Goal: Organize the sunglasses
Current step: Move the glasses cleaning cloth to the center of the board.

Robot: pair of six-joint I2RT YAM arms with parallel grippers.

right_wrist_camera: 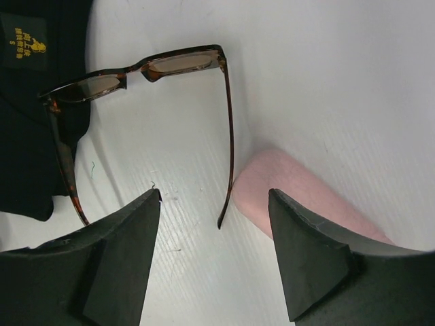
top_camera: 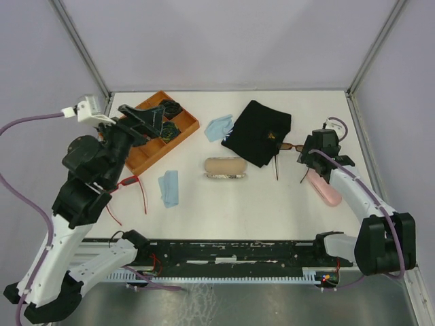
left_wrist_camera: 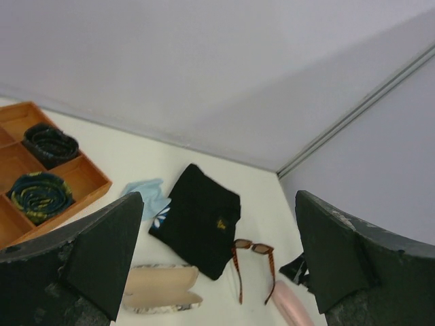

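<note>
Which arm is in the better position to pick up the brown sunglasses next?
Right. The right gripper hovers open just short of the brown sunglasses, their arms just ahead of its fingers. The left gripper is far off, by the orange tray across the table.

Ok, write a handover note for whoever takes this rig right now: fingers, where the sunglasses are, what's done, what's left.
Left gripper: fingers open, empty, raised above the orange tray.
Right gripper: fingers open, empty, low over the table, just short of the brown sunglasses.
Brown sunglasses: unfolded on the table between the black cloth and the shut pink case.
Red sunglasses: on the table at the left, partly hidden by the left arm.
Done: neither pair stowed; the grey case lies open mid-table.
Left: probably fold and stow both pairs.
</note>
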